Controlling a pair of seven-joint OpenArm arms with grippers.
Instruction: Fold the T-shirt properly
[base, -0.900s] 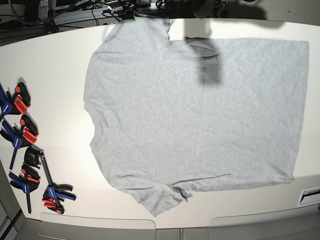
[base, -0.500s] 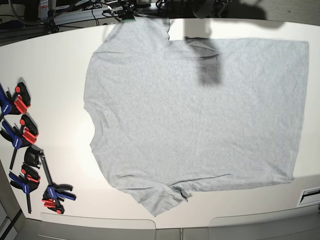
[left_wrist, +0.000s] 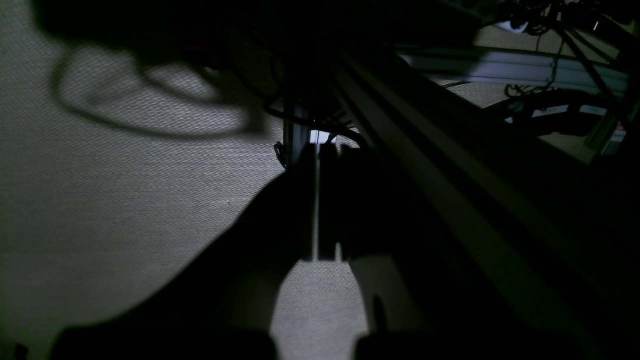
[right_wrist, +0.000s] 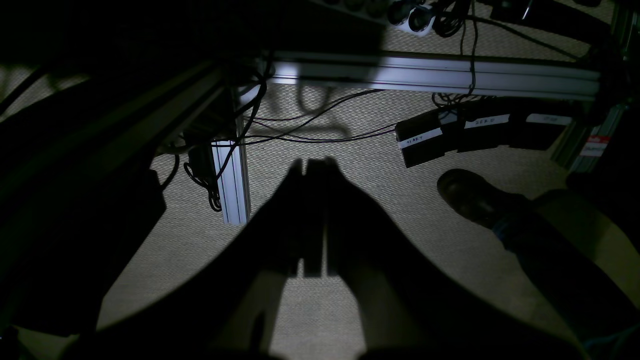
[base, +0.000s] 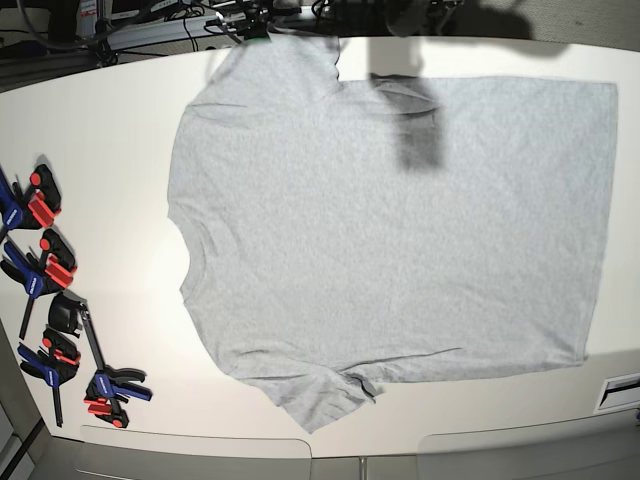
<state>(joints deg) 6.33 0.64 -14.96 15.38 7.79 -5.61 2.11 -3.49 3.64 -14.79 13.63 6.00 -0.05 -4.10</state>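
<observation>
The light grey T-shirt (base: 390, 230) lies spread flat on the white table (base: 100, 150) in the base view, plain side up, neck toward the left and hem toward the right. One sleeve lies at the top left, the other at the bottom. My grippers show at the top edge of the base view. In the left wrist view my left gripper (left_wrist: 317, 150) is shut, hanging over the floor beside the table frame. In the right wrist view my right gripper (right_wrist: 314, 162) is shut too, above the carpet. Neither holds anything.
Several blue and red clamps (base: 50, 290) lie along the table's left edge. Cables and an aluminium frame rail (right_wrist: 430, 75) run below the table. A person's dark shoe (right_wrist: 470, 197) rests on the carpet near the right arm.
</observation>
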